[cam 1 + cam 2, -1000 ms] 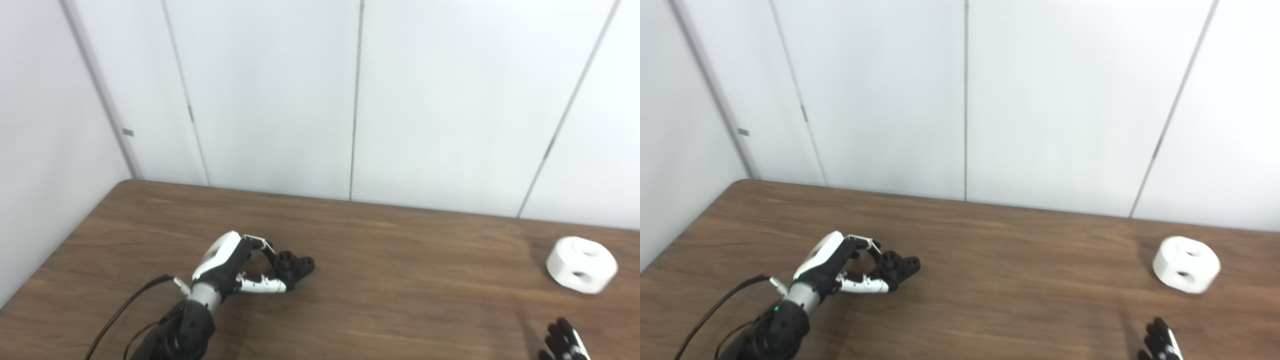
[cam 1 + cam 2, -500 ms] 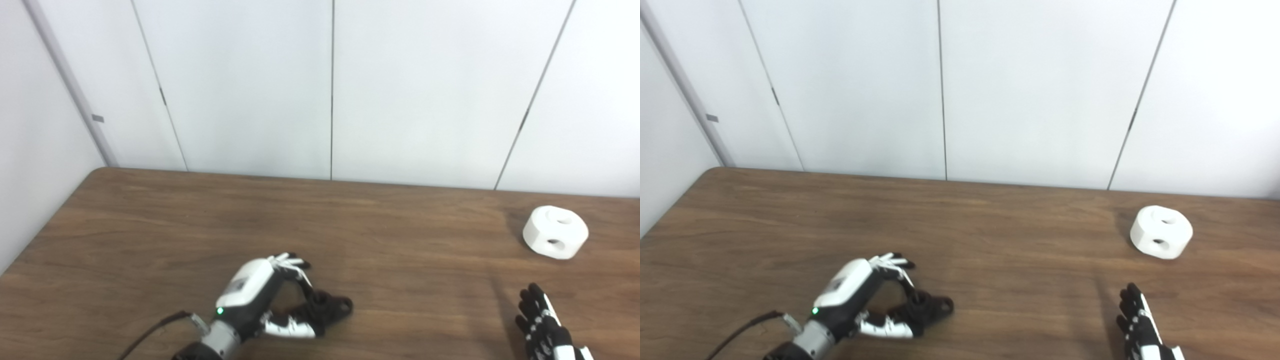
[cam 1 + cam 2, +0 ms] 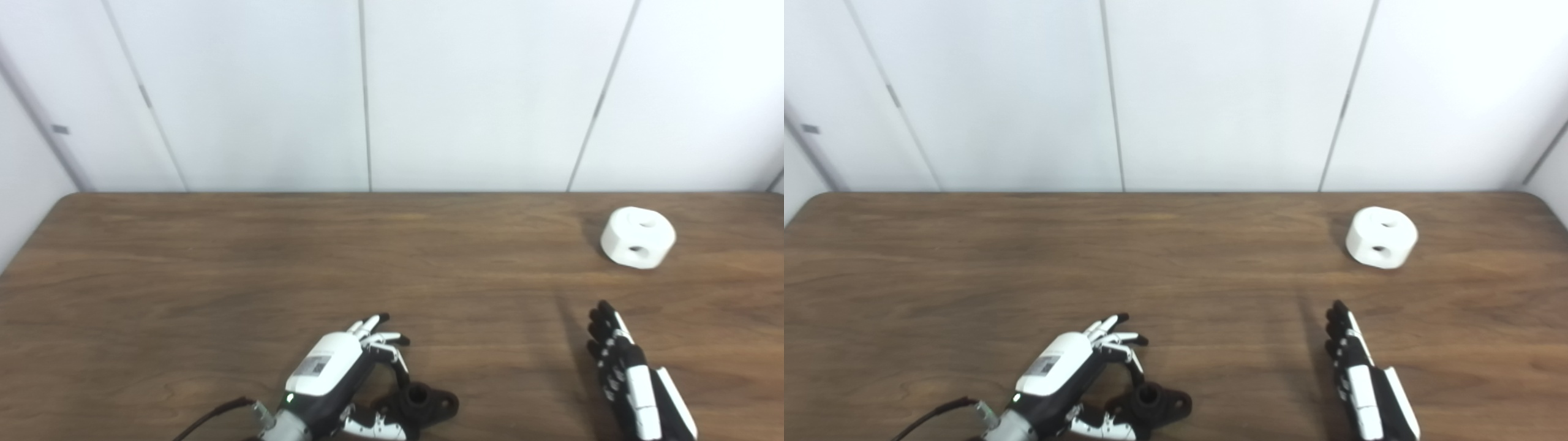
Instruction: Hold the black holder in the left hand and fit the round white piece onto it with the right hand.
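Your left hand [image 3: 343, 392] curls round the black plastic holder [image 3: 422, 405] on the wooden table [image 3: 184, 275] — right hand [image 3: 631, 380] flat, fingers straight, short of the round white piece [image 3: 637, 237].

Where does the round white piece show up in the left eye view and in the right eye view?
Left eye view: the round white piece sits far right, on the table's far side, beyond the right hand.
Right eye view: the same piece lies less far toward the right edge, again beyond that hand.
Shared landmark: the wall panel seam that slants down to the table just left of the piece.
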Tool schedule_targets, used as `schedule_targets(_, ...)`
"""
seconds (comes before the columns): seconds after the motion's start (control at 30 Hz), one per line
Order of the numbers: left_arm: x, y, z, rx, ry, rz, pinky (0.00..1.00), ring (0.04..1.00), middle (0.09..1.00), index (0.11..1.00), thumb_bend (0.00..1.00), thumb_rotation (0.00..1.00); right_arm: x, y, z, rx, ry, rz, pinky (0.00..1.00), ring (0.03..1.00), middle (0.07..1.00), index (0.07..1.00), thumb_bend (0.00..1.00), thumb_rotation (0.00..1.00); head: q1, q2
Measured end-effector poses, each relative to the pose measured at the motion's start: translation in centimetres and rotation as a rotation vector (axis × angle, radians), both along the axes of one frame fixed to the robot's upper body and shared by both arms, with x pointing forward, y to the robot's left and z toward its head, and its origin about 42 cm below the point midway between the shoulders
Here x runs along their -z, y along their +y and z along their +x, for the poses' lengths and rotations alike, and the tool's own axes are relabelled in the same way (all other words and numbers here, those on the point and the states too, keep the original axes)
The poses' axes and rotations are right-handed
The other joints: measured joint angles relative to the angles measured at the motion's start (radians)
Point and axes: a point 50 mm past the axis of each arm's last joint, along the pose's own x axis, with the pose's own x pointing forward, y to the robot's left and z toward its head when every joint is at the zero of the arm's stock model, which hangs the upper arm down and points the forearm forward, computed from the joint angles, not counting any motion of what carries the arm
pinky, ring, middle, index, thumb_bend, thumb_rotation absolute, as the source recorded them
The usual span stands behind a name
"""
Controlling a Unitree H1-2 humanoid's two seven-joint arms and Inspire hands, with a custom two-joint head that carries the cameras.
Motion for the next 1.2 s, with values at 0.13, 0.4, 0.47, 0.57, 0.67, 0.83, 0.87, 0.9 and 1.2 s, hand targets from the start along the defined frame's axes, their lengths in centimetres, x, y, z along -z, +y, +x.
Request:
schedule_targets(0.13,0.4,-0.3,0.0,0.021,0.01,-0.007,1.0,0.995,0.846,0.484,0.52,0.05,-0.4,0.2,-0.2,-0.003,0.006,-0.001,1.0,1.0,0.975,1.0,0.62,1.0,-0.012,0.018)
schedule_targets(0.4,0.6,-0.5,0.3,0.029,0.013,-0.007,1.0,0.979,0.844,0.485,0.52,0.05,-1.2,0.5,-0.4,0.005,0.02,-0.022,1.0,1.0,0.969,1.0,0.62,1.0,-0.028,0.052)
schedule_targets(0.47,0.8,-0.4,0.4,0.027,0.016,-0.005,1.0,0.974,0.841,0.485,0.52,0.05,-1.2,0.5,-0.4,0.006,0.028,-0.022,1.0,1.0,0.969,1.0,0.62,1.0,-0.028,0.052)
schedule_targets(0.57,0.9,-0.3,0.4,0.029,0.011,-0.007,1.0,0.972,0.842,0.485,0.52,0.05,-1.5,0.5,-0.4,0.013,0.023,-0.024,1.0,1.0,0.972,1.0,0.61,1.0,-0.035,0.06)
schedule_targets(0.67,1.0,-0.3,0.5,0.026,0.009,-0.008,1.0,0.974,0.843,0.485,0.52,0.05,-1.8,0.5,-0.5,0.014,0.012,-0.019,1.0,1.0,0.986,1.0,0.6,1.0,-0.04,0.066)
schedule_targets(0.83,1.1,-0.2,0.6,0.027,0.009,-0.008,1.0,0.971,0.841,0.485,0.52,0.05,-2.1,-0.1,-0.4,0.029,0.004,0.001,1.0,0.99,0.985,1.0,0.62,1.0,-0.067,0.069)
schedule_targets(0.87,1.1,-0.2,0.6,0.028,0.009,-0.007,1.0,0.971,0.841,0.485,0.52,0.05,-2.3,-0.3,-0.4,0.032,0.001,0.003,1.0,0.982,0.981,1.0,0.61,1.0,-0.071,0.068)
schedule_targets(0.9,1.1,-0.3,0.7,0.029,0.009,-0.006,1.0,0.971,0.843,0.485,0.52,0.05,-2.5,-0.4,-0.4,0.035,-0.002,0.002,1.0,0.974,0.976,0.995,0.61,1.0,-0.074,0.068)
schedule_targets(1.2,1.6,-0.8,1.2,0.022,0.021,-0.024,1.0,0.977,0.85,0.485,0.52,0.05,-5.6,-2.4,1.7,0.09,-0.079,-0.072,1.0,0.989,0.969,0.972,0.59,0.96,-0.13,0.061)
